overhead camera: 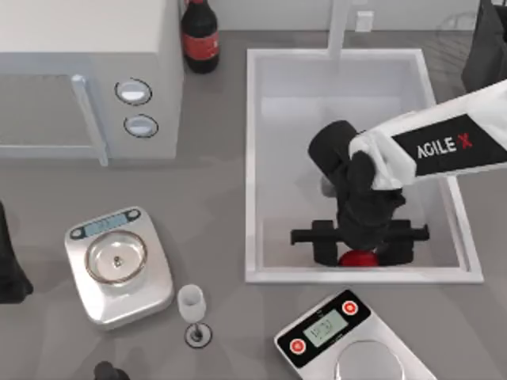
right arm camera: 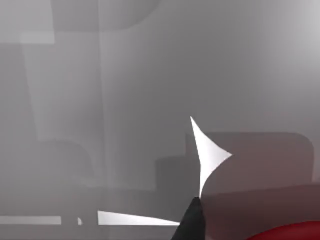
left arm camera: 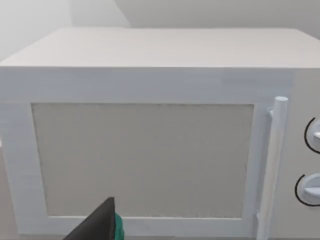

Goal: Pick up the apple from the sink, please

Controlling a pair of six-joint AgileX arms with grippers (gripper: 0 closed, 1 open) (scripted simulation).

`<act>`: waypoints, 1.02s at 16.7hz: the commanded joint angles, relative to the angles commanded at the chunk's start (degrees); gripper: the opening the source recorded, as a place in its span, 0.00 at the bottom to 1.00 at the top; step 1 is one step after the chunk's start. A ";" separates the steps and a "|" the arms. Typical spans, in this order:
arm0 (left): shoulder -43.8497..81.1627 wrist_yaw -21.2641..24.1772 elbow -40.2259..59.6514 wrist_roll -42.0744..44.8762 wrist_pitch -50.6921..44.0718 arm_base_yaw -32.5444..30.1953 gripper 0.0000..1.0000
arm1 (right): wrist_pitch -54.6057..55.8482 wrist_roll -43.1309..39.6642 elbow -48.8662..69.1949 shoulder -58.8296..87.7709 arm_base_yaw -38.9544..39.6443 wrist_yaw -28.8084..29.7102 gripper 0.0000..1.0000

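Observation:
The apple (overhead camera: 358, 259) is a small glossy red fruit lying on the floor of the white sink (overhead camera: 252, 158), close to its near wall. My right gripper (overhead camera: 360, 252) reaches down into the basin right over it. It is closed on the fruit, with one black finger against each side and no gap. In the right wrist view the apple (right arm camera: 290, 233) shows as a red curve at the frame's edge beside a dark fingertip (right arm camera: 192, 222). My left arm (overhead camera: 9, 269) stays parked at the table's left edge, its wrist camera facing the microwave (left arm camera: 150, 150).
A white microwave (overhead camera: 79, 71) fills the back left, with a dark bottle (overhead camera: 200, 36) beside it. A silver scale (overhead camera: 119, 265) and a small glass (overhead camera: 192, 309) stand front left. Another scale (overhead camera: 348, 336) sits just in front of the sink. The faucet post (overhead camera: 339, 28) rises behind the basin.

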 joint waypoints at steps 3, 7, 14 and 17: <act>0.00 0.00 0.00 0.00 0.00 0.00 1.00 | 0.00 0.00 0.00 0.00 0.00 0.00 0.00; 0.00 0.00 0.00 0.00 0.00 0.00 1.00 | 0.00 0.00 0.00 0.00 0.00 0.00 0.00; 0.00 0.00 0.00 0.00 0.00 0.00 1.00 | -12.30 -0.55 9.37 -6.09 0.08 1.47 0.00; 0.00 0.00 0.00 0.00 0.00 0.00 1.00 | -25.11 -0.58 17.98 -8.97 0.09 1.44 0.00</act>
